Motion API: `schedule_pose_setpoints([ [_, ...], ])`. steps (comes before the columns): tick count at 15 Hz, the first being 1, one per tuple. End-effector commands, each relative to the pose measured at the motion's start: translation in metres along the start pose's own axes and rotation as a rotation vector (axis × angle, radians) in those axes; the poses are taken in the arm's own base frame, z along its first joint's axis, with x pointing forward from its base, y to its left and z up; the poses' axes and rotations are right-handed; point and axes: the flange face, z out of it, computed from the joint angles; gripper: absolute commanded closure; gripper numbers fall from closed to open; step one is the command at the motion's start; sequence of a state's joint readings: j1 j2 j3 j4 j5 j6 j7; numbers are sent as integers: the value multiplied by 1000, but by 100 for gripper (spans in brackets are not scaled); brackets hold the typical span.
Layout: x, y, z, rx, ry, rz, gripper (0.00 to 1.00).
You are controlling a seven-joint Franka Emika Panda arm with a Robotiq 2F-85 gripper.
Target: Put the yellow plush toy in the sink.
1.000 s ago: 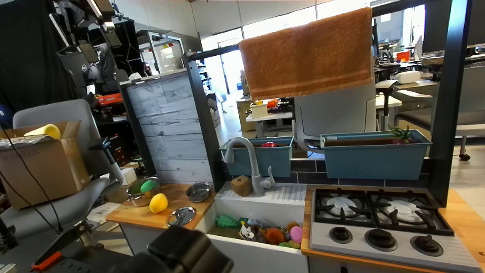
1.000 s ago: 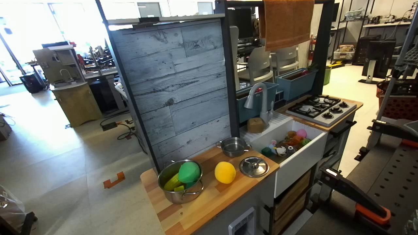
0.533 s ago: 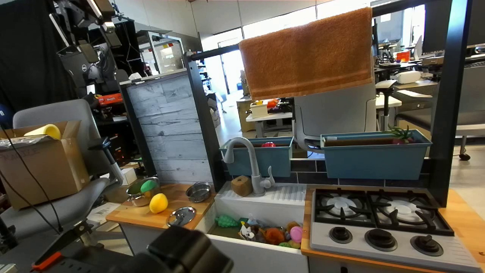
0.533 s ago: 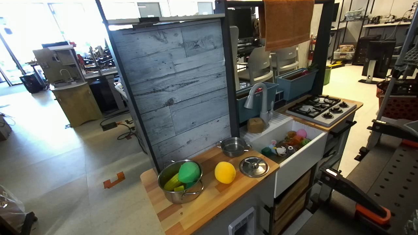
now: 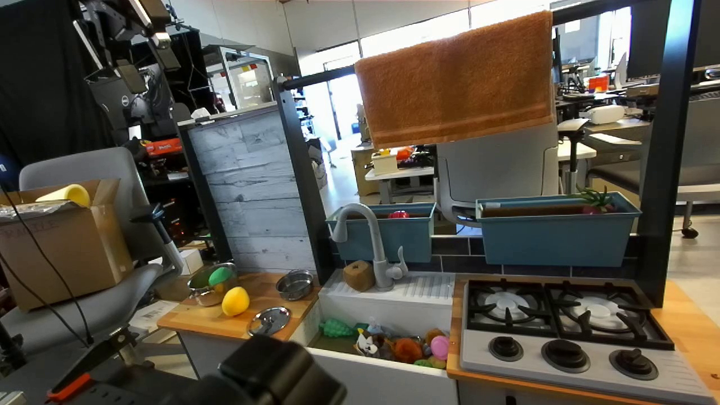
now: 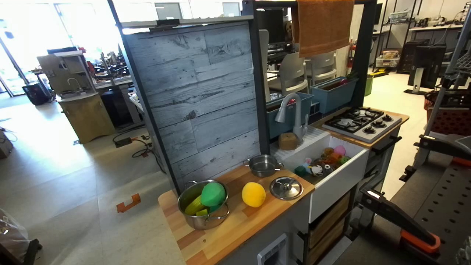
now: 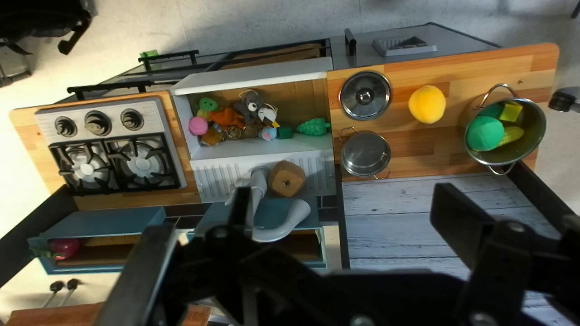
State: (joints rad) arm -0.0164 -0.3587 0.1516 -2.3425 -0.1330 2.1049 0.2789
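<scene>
The yellow plush toy (image 5: 235, 301) is a round ball on the wooden counter, between the large pot and a lid. It also shows in an exterior view (image 6: 253, 194) and in the wrist view (image 7: 427, 104). The white sink (image 6: 340, 187) lies beside that counter and holds several plush toys; it shows in the wrist view (image 7: 258, 74) and in an exterior view (image 5: 394, 377). My gripper (image 7: 343, 199) is open, with nothing between its fingers. It hangs high above the kitchen, apart from the toy, and shows at the top left in an exterior view (image 5: 149, 68).
A large pot (image 6: 206, 221) with a green toy and corn, a small pan (image 6: 263, 166) and a lid (image 6: 286, 188) stand on the counter. A faucet (image 5: 374, 242) and brown block (image 5: 358, 275) stand behind the sink. The stove (image 5: 562, 326) and wood panel (image 6: 206, 92) flank it.
</scene>
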Motion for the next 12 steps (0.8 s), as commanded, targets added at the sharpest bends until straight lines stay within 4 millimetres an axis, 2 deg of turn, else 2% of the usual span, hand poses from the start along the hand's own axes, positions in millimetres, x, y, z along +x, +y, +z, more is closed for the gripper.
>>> schedule_pose_setpoints([
  [1, 2, -1, 3, 13, 12, -7, 0],
  [4, 12, -14, 31, 43, 83, -99, 0],
  [7, 22, -42, 67, 92, 127, -194, 0],
  [12, 28, -84, 127, 129, 119, -339, 0],
])
